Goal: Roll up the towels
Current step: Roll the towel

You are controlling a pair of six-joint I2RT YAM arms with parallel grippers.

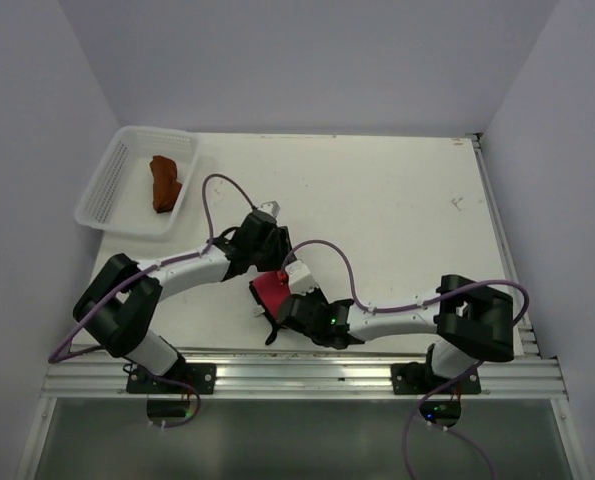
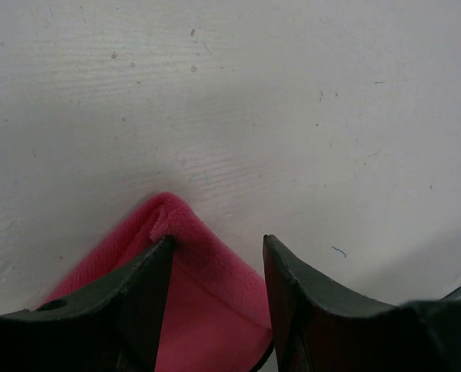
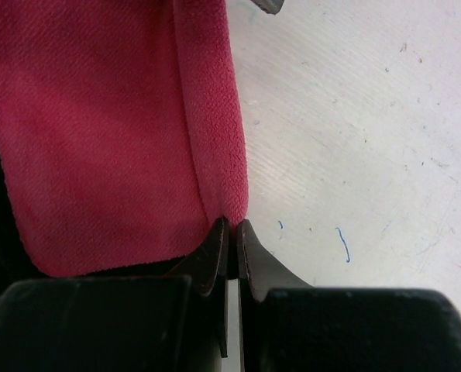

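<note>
Currently the white plastic mesh basket (image 1: pixel 102 190) holds the fuzzy rust-orange towel (image 1: pixel 164 182); my left gripper (image 2: pixel 218 263) gapes over the pink-red towel (image 2: pixel 207 310), right gripper (image 3: pixel 232 229) closed at its edge.

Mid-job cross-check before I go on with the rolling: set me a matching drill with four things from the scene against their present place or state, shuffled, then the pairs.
Column A
1. pink-red towel
2. rust-orange towel
3. left gripper
4. right gripper

Column B
a. jaws closed, tips at a towel's folded edge
b. lying inside the white mesh basket
c. on the table, between both grippers
d. jaws apart, over a towel's corner

Pairs: 1-c; 2-b; 3-d; 4-a
</note>
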